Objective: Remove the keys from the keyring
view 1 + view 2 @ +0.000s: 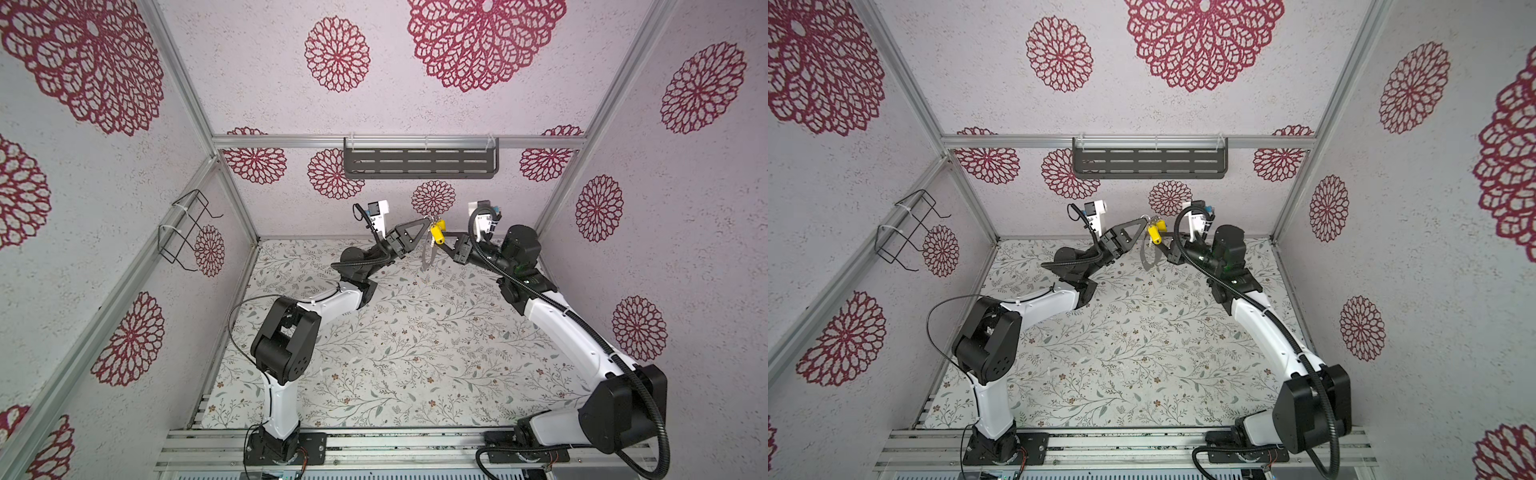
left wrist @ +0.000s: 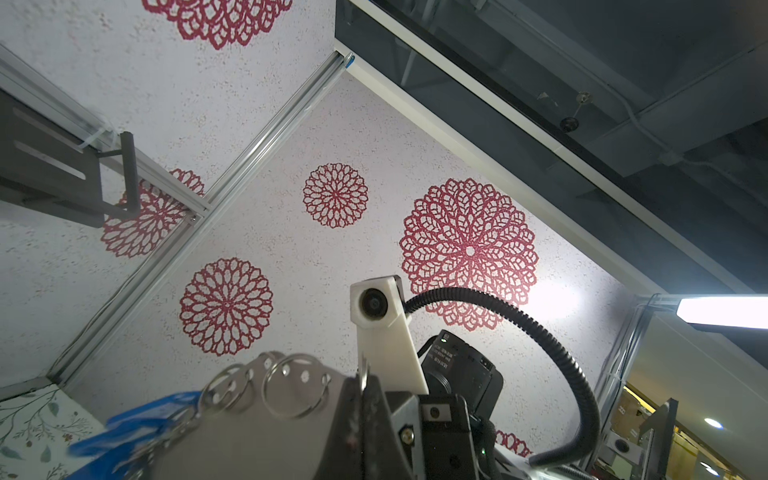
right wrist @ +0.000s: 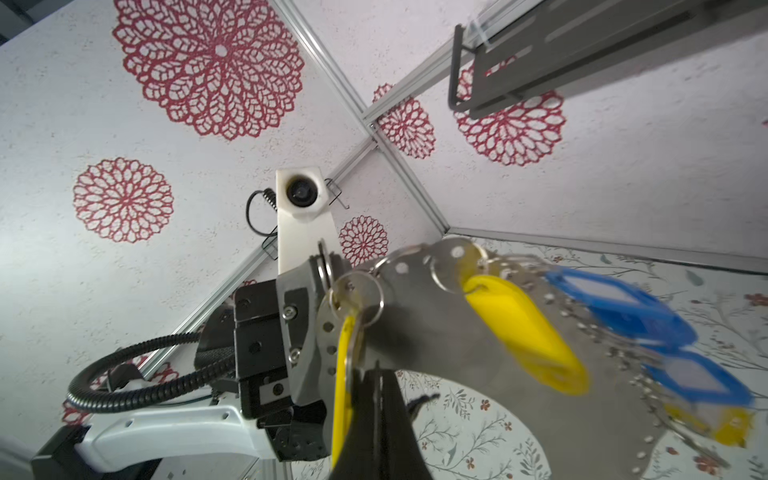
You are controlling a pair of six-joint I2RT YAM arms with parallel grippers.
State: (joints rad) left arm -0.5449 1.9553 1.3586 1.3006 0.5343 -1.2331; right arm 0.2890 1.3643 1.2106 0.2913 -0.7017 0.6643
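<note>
The keyring point(image 3: 419, 328), a wide grey metal band with small holes, hangs edge-on above the table in both top views point(image 1: 427, 255) point(image 1: 1147, 257). My left gripper point(image 1: 424, 219) point(image 2: 365, 384) is shut on its upper rim. Yellow keys point(image 1: 437, 232) point(image 3: 528, 328) and blue keys point(image 3: 623, 307) point(image 2: 124, 432) dangle from it on small metal loops point(image 2: 295, 384). My right gripper point(image 1: 444, 246) point(image 3: 377, 374) is shut just under the band. A yellow key point(image 3: 344, 374) lies edge-on against the outside of one finger. Nothing shows between the fingers.
A dark slotted shelf point(image 1: 419, 162) hangs on the back wall just above both grippers. A black wire rack point(image 1: 187, 228) is fixed to the left wall. The floral table point(image 1: 415, 353) lies below, walled on three sides.
</note>
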